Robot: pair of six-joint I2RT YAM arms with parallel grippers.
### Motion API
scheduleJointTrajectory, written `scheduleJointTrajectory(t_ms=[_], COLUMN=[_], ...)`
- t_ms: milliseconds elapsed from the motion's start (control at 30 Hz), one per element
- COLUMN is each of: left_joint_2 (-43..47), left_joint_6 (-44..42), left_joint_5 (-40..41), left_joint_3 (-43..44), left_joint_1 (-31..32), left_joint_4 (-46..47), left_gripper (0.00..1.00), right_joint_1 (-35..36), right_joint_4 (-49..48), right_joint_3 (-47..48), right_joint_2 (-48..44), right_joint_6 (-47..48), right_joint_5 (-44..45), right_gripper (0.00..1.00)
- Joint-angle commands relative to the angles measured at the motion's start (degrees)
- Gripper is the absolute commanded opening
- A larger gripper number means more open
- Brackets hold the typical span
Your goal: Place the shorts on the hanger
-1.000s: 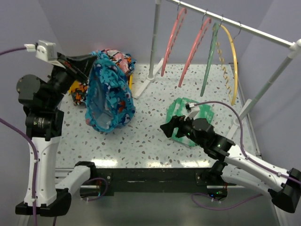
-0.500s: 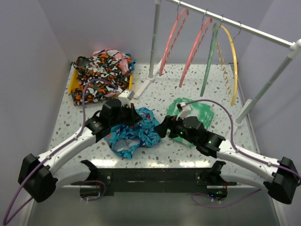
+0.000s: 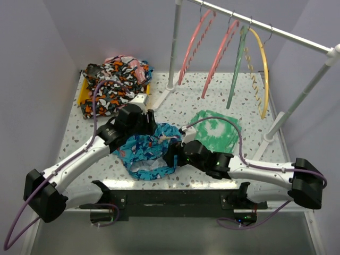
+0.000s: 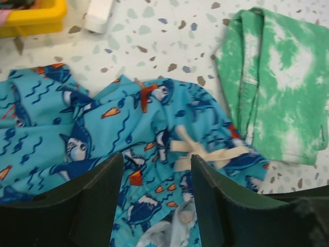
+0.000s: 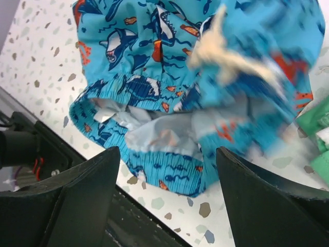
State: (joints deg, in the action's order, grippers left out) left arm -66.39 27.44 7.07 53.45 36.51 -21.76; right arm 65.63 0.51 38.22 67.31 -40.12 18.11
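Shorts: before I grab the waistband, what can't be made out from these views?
- Top external: the right side of the shorts lies under the right gripper.
- Left wrist: their near edge is hidden behind the open fingers and cut by the bottom edge.
- Right wrist: the drawstring is blurred; the top edge cuts off the far side.

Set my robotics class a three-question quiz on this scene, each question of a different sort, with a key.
1. True or false: the left gripper is shut on the shorts.
2. Which lies just right of the shorts in the top view? A) orange-black garment B) green tie-dye cloth C) yellow bin
3. How many hangers hang on the rail?
Key: 1 false, its fingers are apart; 2 B; 3 four.
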Motion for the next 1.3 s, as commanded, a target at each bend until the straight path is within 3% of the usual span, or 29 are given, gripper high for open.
scheduleJointTrajectory(t_ms=[0,133,333,433,600,833,1033,1267], left_joint_2=[4.59,8.37,8.92,3.40,-0.23,-4.26,-8.05,-12.53], left_joint_6=[-1.43,1.03,0.68,2.35,3.58,2.71,-1.33,-3.62], left_joint_5=[6.81,4.72,3.56,8.12,9.10,9.80,7.44,7.95], left_joint_3=[-0.62,-4.05,-5.91,-3.01,-1.51,0.77,2.18,3.15], left_joint_1=[0.23,0.23,4.61,8.13,11.91,14.29,16.57,17.80], left_joint_4=[-10.75,-12.87,-15.33,-20.24,-25.07,-30.62,-32.65,-33.35], left_gripper=[0.58,0.39,0.32,0.32,0.32,0.50,0.51,0.51], right_joint_1=[0.64,0.64,0.64,0.64,0.64,0.64,0.64,0.64], right_joint_4=[2.56,8.26,7.22,6.61,2.40,-5.69,-9.21,-8.60], right_joint_3=[4.14,6.25,-2.70,-4.81,-9.37,-10.71,-8.60,-8.42], right_joint_2=[3.78,5.47,-0.33,-0.43,-0.60,4.32,10.46,10.04], right_joint_6=[1.01,-0.04,-4.08,-5.84,-7.78,-8.57,-9.10,-9.54], right_joint_5=[9.83,14.93,12.05,8.88,4.23,0.71,-2.29,-0.62], right_gripper=[0.79,0.77,0.76,0.73,0.72,0.72,0.72,0.68])
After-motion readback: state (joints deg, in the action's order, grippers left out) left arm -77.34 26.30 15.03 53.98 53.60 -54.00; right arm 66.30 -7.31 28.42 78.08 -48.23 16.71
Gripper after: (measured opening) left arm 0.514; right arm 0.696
